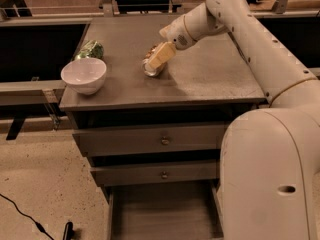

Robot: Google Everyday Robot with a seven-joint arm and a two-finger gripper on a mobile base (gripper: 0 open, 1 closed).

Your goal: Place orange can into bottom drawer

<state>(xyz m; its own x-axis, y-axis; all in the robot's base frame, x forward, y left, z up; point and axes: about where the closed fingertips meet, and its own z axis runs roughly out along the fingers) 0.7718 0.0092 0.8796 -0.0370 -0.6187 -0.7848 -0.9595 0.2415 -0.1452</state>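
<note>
The orange can (149, 69) lies on its side in the middle of the grey cabinet top (210, 76), its silver end facing the front. My gripper (160, 57) reaches in from the upper right and sits right over the can, covering most of its body. The bottom drawer (160, 211) is pulled out at the foot of the cabinet, and its plain grey floor shows with nothing on it.
A white bowl (83, 75) stands at the front left of the top, with a green shiny snack bag (90, 49) behind it. Two upper drawers with brass knobs (164, 140) are closed. My arm's large white body (270, 174) fills the lower right. A black cable (25, 216) lies on the floor.
</note>
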